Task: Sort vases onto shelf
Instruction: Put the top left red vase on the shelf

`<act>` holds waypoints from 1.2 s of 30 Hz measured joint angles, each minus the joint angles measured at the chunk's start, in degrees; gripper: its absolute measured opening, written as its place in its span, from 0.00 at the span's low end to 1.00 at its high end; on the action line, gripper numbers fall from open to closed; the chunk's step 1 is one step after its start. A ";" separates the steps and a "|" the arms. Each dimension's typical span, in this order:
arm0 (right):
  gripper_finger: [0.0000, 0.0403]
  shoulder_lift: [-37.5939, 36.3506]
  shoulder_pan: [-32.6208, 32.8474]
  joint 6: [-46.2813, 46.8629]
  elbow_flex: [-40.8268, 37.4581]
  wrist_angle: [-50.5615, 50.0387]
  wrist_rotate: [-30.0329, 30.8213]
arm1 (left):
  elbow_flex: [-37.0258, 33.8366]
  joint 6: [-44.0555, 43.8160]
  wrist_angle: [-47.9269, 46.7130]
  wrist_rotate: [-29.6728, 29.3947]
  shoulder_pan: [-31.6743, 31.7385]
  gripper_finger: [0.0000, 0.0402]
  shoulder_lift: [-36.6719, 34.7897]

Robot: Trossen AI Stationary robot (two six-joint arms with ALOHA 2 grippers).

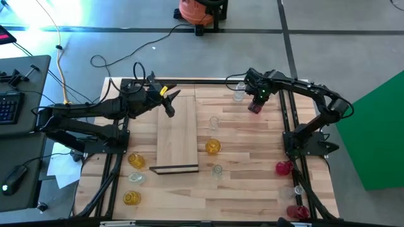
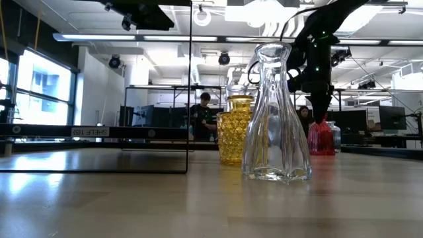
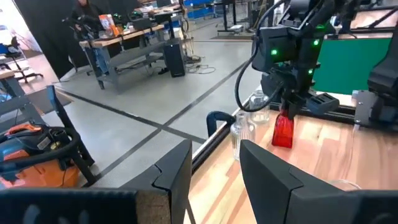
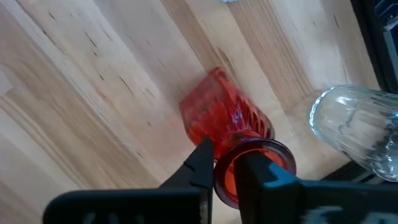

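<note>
Right gripper [image 4: 225, 163] jaws pinch only the rim of the red vase [image 4: 219, 118] near the table's far right corner, so it could slip or tip on lift; left gripper [image 1: 169, 101] jaws apart over the shelf [image 1: 177, 135].

The floor [image 1: 315, 25] is smooth grey with dark lines crossing it. An orange shop vacuum [image 1: 201, 11] stands on it past the far edge of the wooden worktop [image 1: 252, 189]. A cable [image 1: 120, 53] loops over the floor. To one side is a dark desk [image 1: 25, 82] with a keyboard [image 1: 9, 107], and a big green board [image 1: 379, 139] stands on the other side. Long ceiling lights [image 2: 125, 38] glow overhead. A bright window [image 2: 39, 92] lets daylight in. Far back, a person [image 2: 203, 118] sits among desks with screens [image 2: 390, 119].
</note>
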 joint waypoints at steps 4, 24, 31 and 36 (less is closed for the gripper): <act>0.03 -0.42 1.73 0.69 0.63 -1.49 -0.80 | 0.00 0.02 0.01 0.10 0.02 0.32 0.00; 0.01 -0.81 16.22 10.12 16.56 -7.12 2.01 | 0.00 0.07 -0.95 0.10 0.04 0.32 -0.02; 0.01 -0.86 18.16 12.92 26.91 -8.39 4.23 | 0.00 0.07 -0.98 0.10 0.04 0.32 -0.02; 0.01 -0.88 18.88 13.94 31.15 -9.12 5.80 | 0.02 2.77 -1.44 -0.94 0.21 0.32 -0.04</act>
